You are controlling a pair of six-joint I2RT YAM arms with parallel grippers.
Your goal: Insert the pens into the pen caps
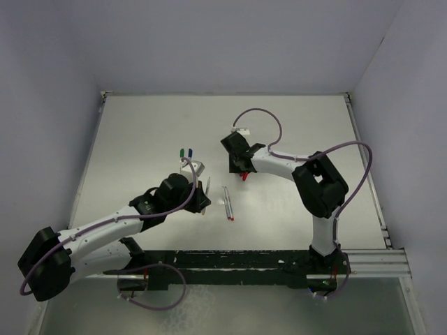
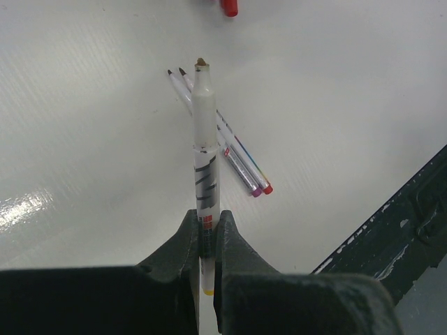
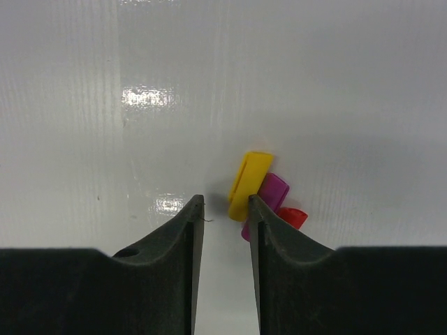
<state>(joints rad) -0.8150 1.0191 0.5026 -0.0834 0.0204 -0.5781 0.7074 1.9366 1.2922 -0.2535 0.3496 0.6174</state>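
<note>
**Yellow pen held, its cap not yet picked up**

The yellow pen (image 2: 204, 139) is clamped near its coloured end by the left end effector (image 2: 207, 230). It is carried above the desk (image 2: 84, 105) with its bare nib pointing away from the wrist. The yellow cap (image 3: 250, 183) lies on the desk in a tight cluster, touching the purple cap (image 3: 274, 188), with the red cap (image 3: 293, 218) just behind. The right end effector (image 3: 225, 209) is low over the cluster, released and holding nothing. The cap's edge sits just at the inner side of one finger, not squarely in the gap.

Two more pens (image 2: 244, 171), with purple and red ends, lie uncapped side by side on the desk between the arms. Green and blue ends show beyond the left end effector in the top view, too small to tell whether they are capped.

The step in hand looks to be fetching the yellow cap. The next move likely calls for a small sideways shift to centre the cap between the fingers. The grip must then close without dragging the purple cap along and leave the cap's mouth free. After that, mouth and nib have to be lined up closely.
</note>
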